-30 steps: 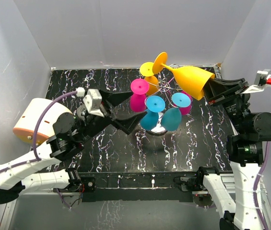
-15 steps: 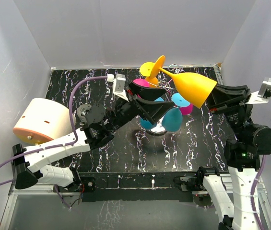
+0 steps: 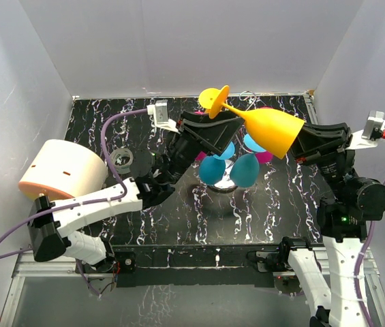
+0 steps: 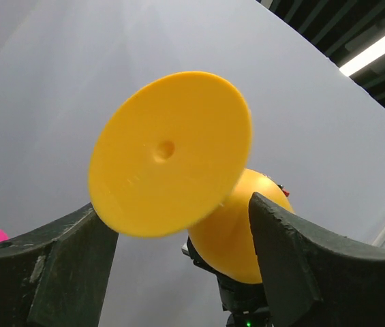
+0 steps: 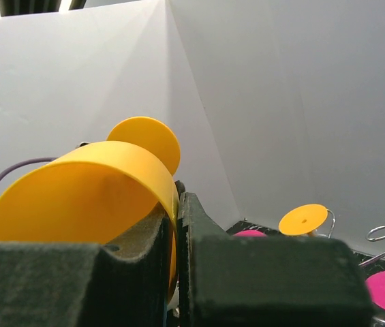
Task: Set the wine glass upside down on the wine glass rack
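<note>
Wine glass: the yellow wine glass [image 3: 268, 129] hangs in the air above the rack, lying almost level. Its foot points to the rear left and its mouth faces the right arm.
Right pincer: the right pincer [image 5: 176, 225] is clenched on the bowl wall at the rim, one finger inside and one outside.
Left pincer: the left pincer [image 4: 172, 225] is released, with its fingers spread on either side of the foot. No contact shows.
Rack: the wine glass rack [image 3: 226, 182] stands mid-bench and is already crowded with blue glasses [image 3: 244, 170] and magenta glasses [image 3: 266, 157]. From above I cannot tell which hook is free.
Step in hand: this is probably a handover at the foot or stem, so the glass can be turned bowl-down.
Risk, rim grip: the pinch sits far from the foot, so a nudge from the left fingers could pivot the glass or pull it out of the hold.
Risk, handover: the foot is a thin, smooth disc. If the left pincer closes off-centre, or the right one lets go early, the glass could drop onto the hanging glasses or the bench [image 3: 281, 204].
Risk, crowding: the left arm reaches right over the rack, so lowering it could knock hung glasses off their hooks or tip the stand.
Risk, hanging: if the stem misses the wire loop, the foot will not catch and the glass will fall through.
</note>
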